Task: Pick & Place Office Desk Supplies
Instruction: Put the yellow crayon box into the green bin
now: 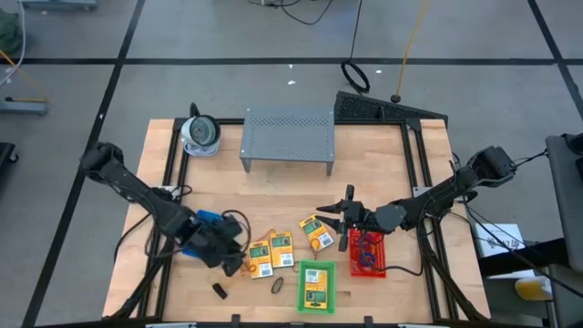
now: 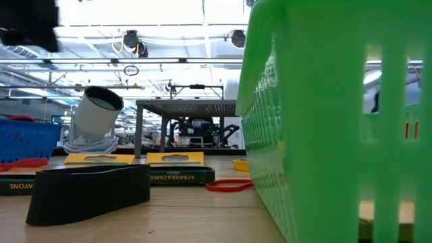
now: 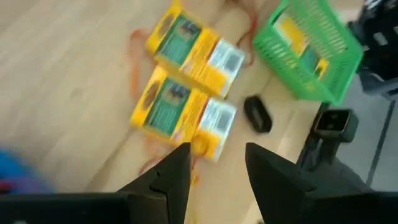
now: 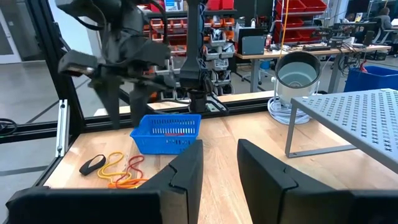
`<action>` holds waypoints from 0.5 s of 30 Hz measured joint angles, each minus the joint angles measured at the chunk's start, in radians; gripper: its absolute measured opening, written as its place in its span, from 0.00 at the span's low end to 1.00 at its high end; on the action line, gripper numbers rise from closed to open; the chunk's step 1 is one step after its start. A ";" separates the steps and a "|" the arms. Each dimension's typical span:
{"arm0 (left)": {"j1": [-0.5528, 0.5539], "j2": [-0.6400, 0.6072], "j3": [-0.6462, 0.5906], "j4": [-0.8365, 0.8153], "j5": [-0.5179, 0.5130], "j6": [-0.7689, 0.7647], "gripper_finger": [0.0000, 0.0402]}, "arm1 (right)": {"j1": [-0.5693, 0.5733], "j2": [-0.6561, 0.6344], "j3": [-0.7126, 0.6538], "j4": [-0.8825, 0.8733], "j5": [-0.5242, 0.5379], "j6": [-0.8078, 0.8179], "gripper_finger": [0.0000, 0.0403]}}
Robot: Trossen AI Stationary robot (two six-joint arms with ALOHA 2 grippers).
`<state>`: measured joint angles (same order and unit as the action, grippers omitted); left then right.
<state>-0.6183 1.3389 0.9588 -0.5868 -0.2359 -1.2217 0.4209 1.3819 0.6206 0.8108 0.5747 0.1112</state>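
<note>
The grey perforated shelf [image 1: 287, 137] is seen toward twelve o'clock on the table [image 1: 383, 155], with the green basket [image 1: 316, 286] at six o'clock already holding one crayon box, the red basket [image 1: 367, 253] toward four o'clock and the blue basket [image 1: 208, 221] toward eight. Two crayon boxes [image 1: 270, 253] are left side by side just at nine o'clock of the green basket, a third [image 1: 316, 232] at its twelve, with orange rubber bands [image 3: 138, 46] loose around the pair. The step in hand is judged to be the pick of the nearer box: it is best taken across its narrow width, squarely, so that its neighbour and the bands are not dragged. The left gripper [image 3: 214, 177] is moving above that box, jaws parted moderately, nothing gripped or touched. The right gripper [image 4: 217, 168] is kept near the table's centre, partly open and empty.
</note>
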 joint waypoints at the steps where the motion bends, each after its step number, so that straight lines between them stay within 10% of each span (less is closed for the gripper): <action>1: 0.007 0.010 0.000 0.024 0.001 0.027 0.40 | 0.000 0.000 0.000 0.000 0.000 0.000 0.22; 15: 0.190 0.154 -0.002 0.247 0.205 0.410 0.40 | 0.000 0.000 0.000 0.008 0.000 0.000 0.22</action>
<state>-0.4282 1.4933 0.9573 -0.3396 -0.0313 -0.8112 0.4210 1.3819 0.6209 0.8188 0.5747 0.1112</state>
